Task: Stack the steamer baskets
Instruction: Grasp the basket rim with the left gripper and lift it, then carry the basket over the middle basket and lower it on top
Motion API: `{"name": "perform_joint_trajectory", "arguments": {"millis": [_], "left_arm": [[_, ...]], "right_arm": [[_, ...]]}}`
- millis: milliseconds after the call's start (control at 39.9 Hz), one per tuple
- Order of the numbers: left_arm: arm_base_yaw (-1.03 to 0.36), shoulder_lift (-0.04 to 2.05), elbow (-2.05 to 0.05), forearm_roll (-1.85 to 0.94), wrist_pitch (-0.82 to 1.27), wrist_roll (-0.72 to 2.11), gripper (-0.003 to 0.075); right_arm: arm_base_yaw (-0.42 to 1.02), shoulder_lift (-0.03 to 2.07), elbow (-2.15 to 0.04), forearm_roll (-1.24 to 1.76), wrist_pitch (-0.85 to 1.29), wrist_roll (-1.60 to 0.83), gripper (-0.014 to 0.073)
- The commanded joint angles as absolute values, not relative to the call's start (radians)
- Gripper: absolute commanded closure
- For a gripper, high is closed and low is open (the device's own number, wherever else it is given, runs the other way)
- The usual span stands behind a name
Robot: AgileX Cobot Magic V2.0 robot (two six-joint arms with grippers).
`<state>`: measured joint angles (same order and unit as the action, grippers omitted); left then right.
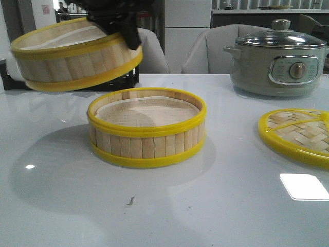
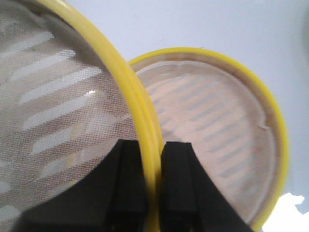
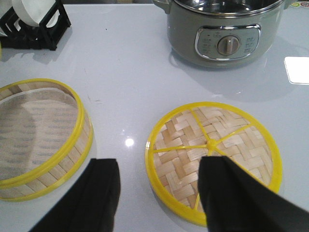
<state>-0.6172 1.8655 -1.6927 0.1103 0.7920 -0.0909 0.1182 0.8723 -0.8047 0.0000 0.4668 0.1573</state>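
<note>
Bamboo lifted basket [image 1: 72, 54], rim-pinched by the left gripper [image 2: 153, 159], may slip tilted onto the lower basket [image 1: 146, 128]; right gripper [image 3: 157, 193] open.

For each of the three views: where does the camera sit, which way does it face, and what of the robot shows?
Front: low over the table, facing forward at the resting basket; left gripper holds the raised basket.
Left wrist: looks down; jaws clamp the raised basket's rim, resting basket beyond.
Right wrist: looks down; open right gripper over the lid, pot beyond.
All three share the resting basket.
</note>
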Motion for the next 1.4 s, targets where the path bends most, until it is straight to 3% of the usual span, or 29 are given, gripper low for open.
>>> {"name": "perform_joint_trajectory", "arguments": {"millis": [0, 301, 1379], "left_arm": [[-0.686, 1.809, -1.747, 0.132, 0.74, -0.075, 0.0634], [-0.813, 1.874, -1.749, 0.132, 0.73, -0.071, 0.0634], [-0.82, 1.979, -1.749, 0.033, 0.664, -0.069, 0.0634]], "right_arm": [[0.12, 0.866, -0.839, -0.008, 0.38, 0.149, 0.0118], [0.12, 0.866, -0.839, -0.008, 0.382, 0.149, 0.0118], [0.12, 0.866, -0.839, -0.008, 0.382, 0.149, 0.0118]]}}
